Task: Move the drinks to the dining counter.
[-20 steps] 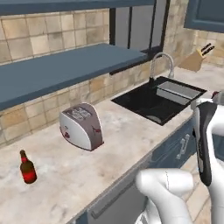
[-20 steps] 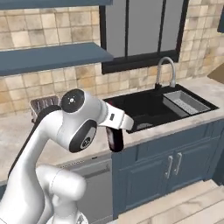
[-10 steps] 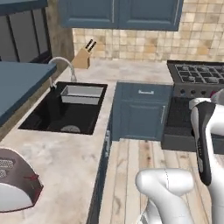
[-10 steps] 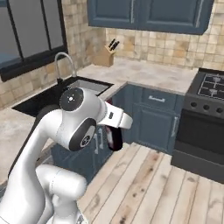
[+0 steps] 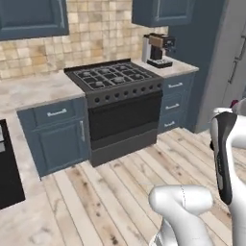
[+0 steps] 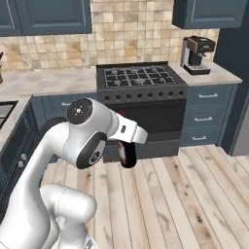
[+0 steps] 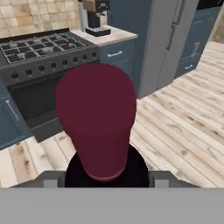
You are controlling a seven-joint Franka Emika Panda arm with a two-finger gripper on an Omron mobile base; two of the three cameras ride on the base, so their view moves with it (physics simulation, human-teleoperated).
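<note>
in the left base view the stove (image 5: 115, 81) stood far against the tiled wall, a coffee machine (image 5: 157, 49) on the counter to its right, and wood floor (image 5: 110, 192) lay between it and the robot; a sliver of dark red showed at the right edge by the arm. in the right base view the wine bottle (image 6: 128, 153) hung under the gripper (image 6: 127, 146), upright, above the floor in front of the stove, well apart from any counter. in the hand view the bottle's red cap filled the middle, its near-black shoulders between the dark fingertips (image 7: 161, 178), so the claw was partly closed around the bottle, gripping it. the dining counter was not to be seen, so this looked like the carrying leg. to do it well: hold the bottle upright, grip firm, turn the base smoothly, and lower it only over the beige top.
</note>
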